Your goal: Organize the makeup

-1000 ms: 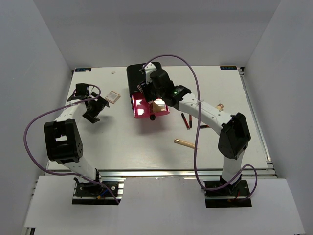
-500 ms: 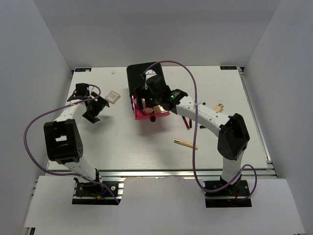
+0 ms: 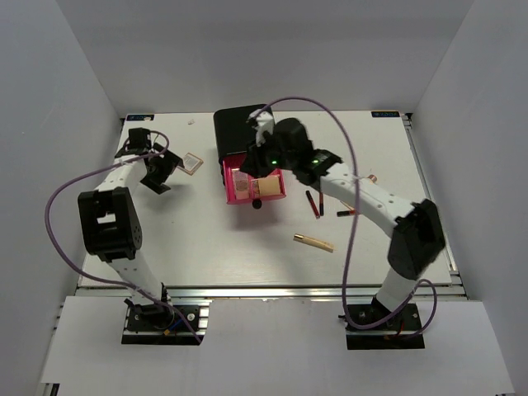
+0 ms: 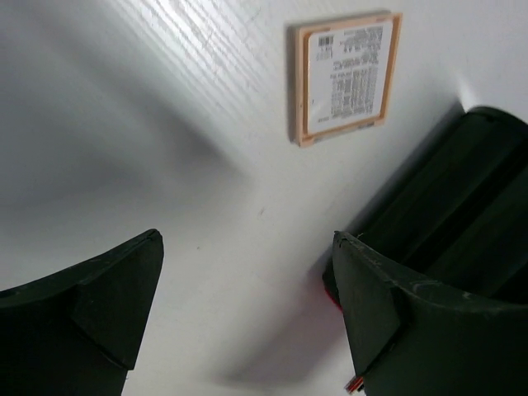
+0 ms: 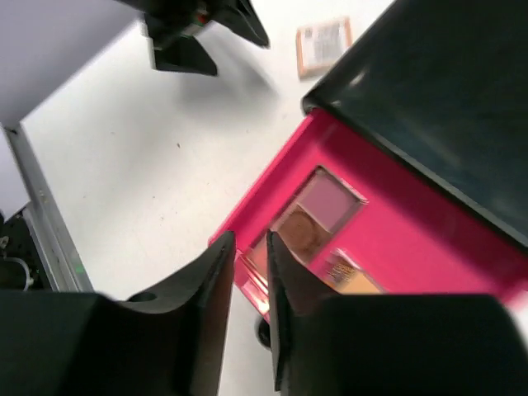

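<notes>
The pink drawer stands pulled out of the black box. It holds a pink palette and a peach compact. My right gripper hovers over the drawer's back part, shut, with only a thin slit between its fingers and nothing in it. A pinkish square compact lies label up left of the box. Just short of it is my left gripper, open and empty. Dark-red lip sticks and a gold-beige stick lie on the table.
The drawer's black knob sticks out toward the near side. A small peach item lies behind the right arm. The black box is close to my left gripper's right finger. White walls enclose the table.
My right gripper has lifted off the drawer and drawn back slightly. The left gripper has moved farther back, closer to the compact on the table.
</notes>
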You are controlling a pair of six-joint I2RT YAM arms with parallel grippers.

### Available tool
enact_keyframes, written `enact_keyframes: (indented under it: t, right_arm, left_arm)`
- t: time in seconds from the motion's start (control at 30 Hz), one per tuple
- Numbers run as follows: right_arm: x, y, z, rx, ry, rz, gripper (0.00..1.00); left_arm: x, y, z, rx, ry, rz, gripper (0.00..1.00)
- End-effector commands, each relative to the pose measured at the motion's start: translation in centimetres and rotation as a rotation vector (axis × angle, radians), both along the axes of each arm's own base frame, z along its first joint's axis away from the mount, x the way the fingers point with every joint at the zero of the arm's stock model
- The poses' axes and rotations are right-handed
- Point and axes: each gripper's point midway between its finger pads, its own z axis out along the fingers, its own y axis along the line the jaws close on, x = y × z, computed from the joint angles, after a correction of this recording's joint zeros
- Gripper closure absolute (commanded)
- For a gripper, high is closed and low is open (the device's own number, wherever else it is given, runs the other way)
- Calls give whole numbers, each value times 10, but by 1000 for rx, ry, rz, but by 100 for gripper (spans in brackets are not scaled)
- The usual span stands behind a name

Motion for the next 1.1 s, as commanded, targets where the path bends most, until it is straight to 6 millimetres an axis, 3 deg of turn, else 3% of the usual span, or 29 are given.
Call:
enact_keyframes:
  t: [0.0, 0.17, 0.2, 0.23, 0.27, 0.33, 0.4, 0.43, 0.53, 0.73, 0.77, 0.83, 1.07]
  right_arm:
    - [-9, -28, 95, 242, -289, 175, 74]
    - [25, -75, 77, 166, -240, 26, 70]
    - [28, -82, 66, 155, -215, 5, 69]
    - [28, -91, 68, 156, -214, -15, 69]
    - [32, -102, 65, 149, -210, -45, 68]
    - [30, -115, 56, 136, -203, -78, 67]
    - [32, -128, 51, 133, -194, -111, 67]
    - [30, -134, 46, 129, -183, -125, 67]
    - [33, -148, 41, 131, -165, -162, 67]
    - [30, -154, 40, 149, -152, -179, 67]
    - [29, -156, 38, 149, -147, -182, 67]
    - [27, -157, 39, 158, -144, -185, 67]
    - [21, -164, 35, 180, -122, -213, 67]
  left_arm:
    - [32, 2, 13, 35, -31, 23, 8]
    - [78, -6, 3, 106, 26, 14, 3]
    - [74, -5, -24, 124, 123, 15, 3]
    - [93, -8, -7, 138, 83, 12, 2]
    - [89, -8, -12, 150, 133, 14, 2]
    - [101, -8, -18, 165, 148, 13, 2]
    - [97, -4, -22, 184, 182, 18, 2]
    - [96, -24, -27, 188, 191, -19, 2]
    - [94, -30, -35, 195, 211, -24, 2]
    - [103, -39, -43, 213, 213, -13, 2]
    - [100, -38, -51, 222, 243, -11, 2]
    - [103, -38, -50, 228, 242, -1, 2]
    - [78, -21, -76, 310, 371, 17, 2]
